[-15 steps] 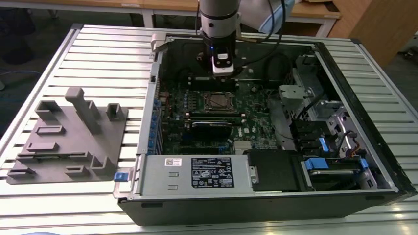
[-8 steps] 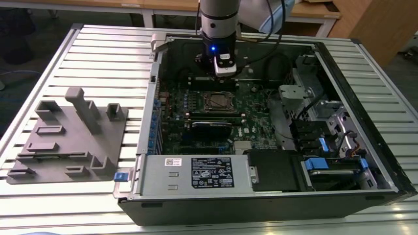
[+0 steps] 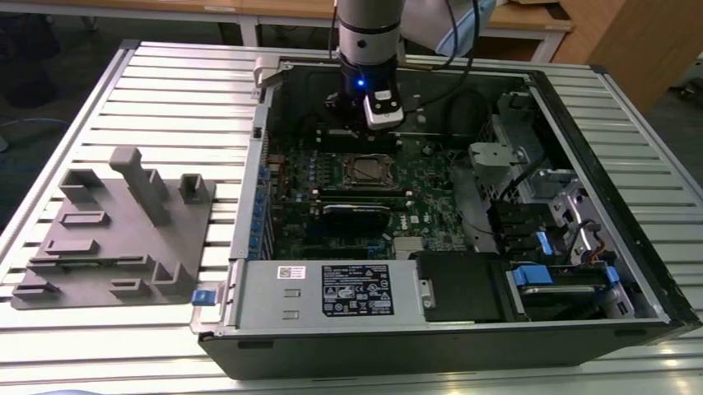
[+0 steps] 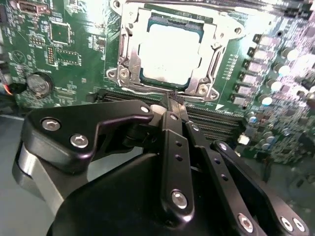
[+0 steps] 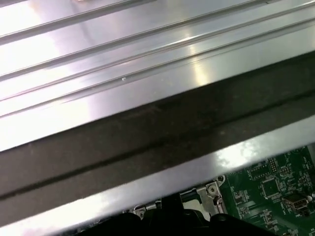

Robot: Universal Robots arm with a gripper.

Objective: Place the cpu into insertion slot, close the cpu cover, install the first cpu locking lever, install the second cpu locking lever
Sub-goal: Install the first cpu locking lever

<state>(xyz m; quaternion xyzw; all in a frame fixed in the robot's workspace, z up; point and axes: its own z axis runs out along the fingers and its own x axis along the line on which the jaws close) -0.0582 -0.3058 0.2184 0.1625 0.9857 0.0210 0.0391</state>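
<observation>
1. Exterior view: arm [image 3: 368, 33] reaches down into an open PC case [image 3: 615, 206] lying on a slatted metal table [image 3: 165, 82]; gripper [image 3: 374, 123] hangs over the green board [image 3: 429, 206], just behind the slot [image 3: 367, 170].
2. Second wrist view: cpu [image 4: 170, 54] sits flat inside the slot [image 4: 129, 78], silver top facing up.
3. Cover [image 4: 216, 46] is down around the cpu, its frame lying on the chip's edges, centre cut-out showing the silver top.
4. Gripper [image 4: 175, 97] fingers are pressed together, holding nothing; tips sit just beside the slot's near edge, over the long black memory slots [image 4: 216, 123].
5. Cannot tell whether the tips touch the board or a lever.
6. Coin battery [image 4: 38, 83] lies on the board, well apart from the slot.
7. First wrist view: case wall [image 5: 147, 128] and table ribs [image 5: 123, 44], plus a corner of the board [image 5: 270, 191] and a bit of the slot's metal frame [image 5: 209, 191].
8. Exterior view: grey fixture [image 3: 121, 230] stands on the table at the exterior view's left, beside the case; a black card [image 3: 354, 216] sits on the board in front of the slot.
</observation>
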